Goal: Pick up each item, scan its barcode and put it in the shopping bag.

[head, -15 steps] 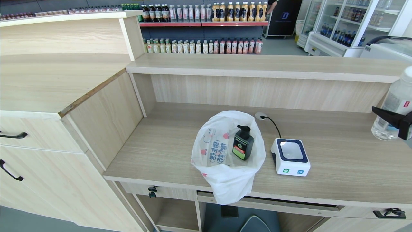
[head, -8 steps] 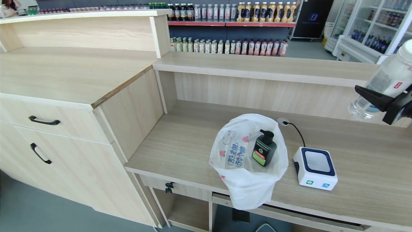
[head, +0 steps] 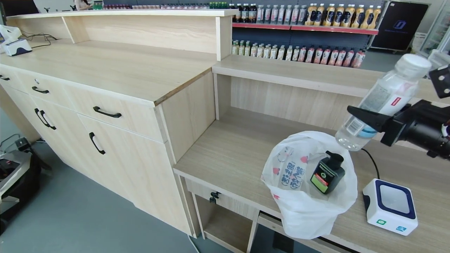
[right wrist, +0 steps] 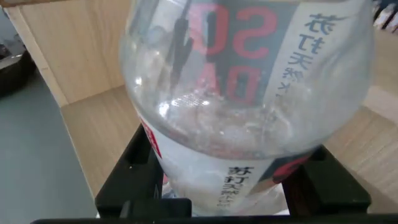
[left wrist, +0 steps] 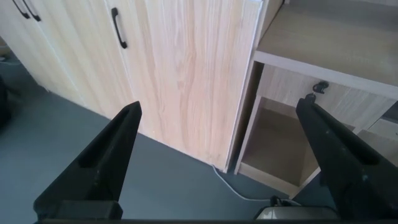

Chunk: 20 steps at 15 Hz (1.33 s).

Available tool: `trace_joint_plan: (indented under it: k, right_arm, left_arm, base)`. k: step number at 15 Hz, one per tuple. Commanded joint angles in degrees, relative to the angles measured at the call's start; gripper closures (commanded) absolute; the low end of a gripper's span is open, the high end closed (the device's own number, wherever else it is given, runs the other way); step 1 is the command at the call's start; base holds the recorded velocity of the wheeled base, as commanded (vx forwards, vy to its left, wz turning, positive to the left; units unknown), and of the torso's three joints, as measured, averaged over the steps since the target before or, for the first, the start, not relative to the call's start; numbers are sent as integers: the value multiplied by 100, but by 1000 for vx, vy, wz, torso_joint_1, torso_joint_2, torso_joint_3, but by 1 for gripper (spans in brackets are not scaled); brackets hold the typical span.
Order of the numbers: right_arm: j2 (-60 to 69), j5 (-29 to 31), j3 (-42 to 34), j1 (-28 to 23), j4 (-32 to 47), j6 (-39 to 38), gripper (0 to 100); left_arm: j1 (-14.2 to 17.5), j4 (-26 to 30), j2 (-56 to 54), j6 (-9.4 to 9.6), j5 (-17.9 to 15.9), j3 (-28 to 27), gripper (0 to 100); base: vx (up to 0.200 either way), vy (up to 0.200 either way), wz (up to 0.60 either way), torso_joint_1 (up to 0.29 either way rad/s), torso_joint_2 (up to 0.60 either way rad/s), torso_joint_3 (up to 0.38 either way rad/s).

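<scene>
One clear bottle (head: pixel 383 102) hung tilted, cap up, clamped in the right end effector (head: pixel 367 123) just above the far rim of the one shopping bag (head: pixel 309 214). The bag sat on the bench (head: pixel 239 151) with one black pump bottle (head: pixel 327 174) inside, beside the one scanner (head: pixel 390 207). The step looked like bagging, so lowering into the bag's mouth and letting go would come next; the left end effector (left wrist: pixel 217 155) hung wide open, empty.

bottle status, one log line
right gripper: shut on water bottle, tilted, near shopping bag | bag: holds pump bottle | scanner: beside bag | left gripper: open
</scene>
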<state>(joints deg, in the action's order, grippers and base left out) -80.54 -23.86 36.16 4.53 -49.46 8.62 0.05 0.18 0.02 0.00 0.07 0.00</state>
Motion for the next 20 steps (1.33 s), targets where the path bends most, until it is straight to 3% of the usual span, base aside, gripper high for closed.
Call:
trace_joint_plan:
  k: [1,11,20]
  right_arm:
    - [-322,-5,-91,56,129,-71,100]
    - [-1262,-93,-417,487,94,-62,100]
    - [-1877,-954,-548,267,-539,474,100]
  left_arm:
    - [4,-1,-2,0,1,0,0]
    - [4,-1,-2,0,1,0,0]
    - [13,-1,-2,0,1,0,0]
  base:
    - [0,0,0,0,0,0]
    - [0,0,0,0,0,0]
    - [0,0,0,0,0,0]
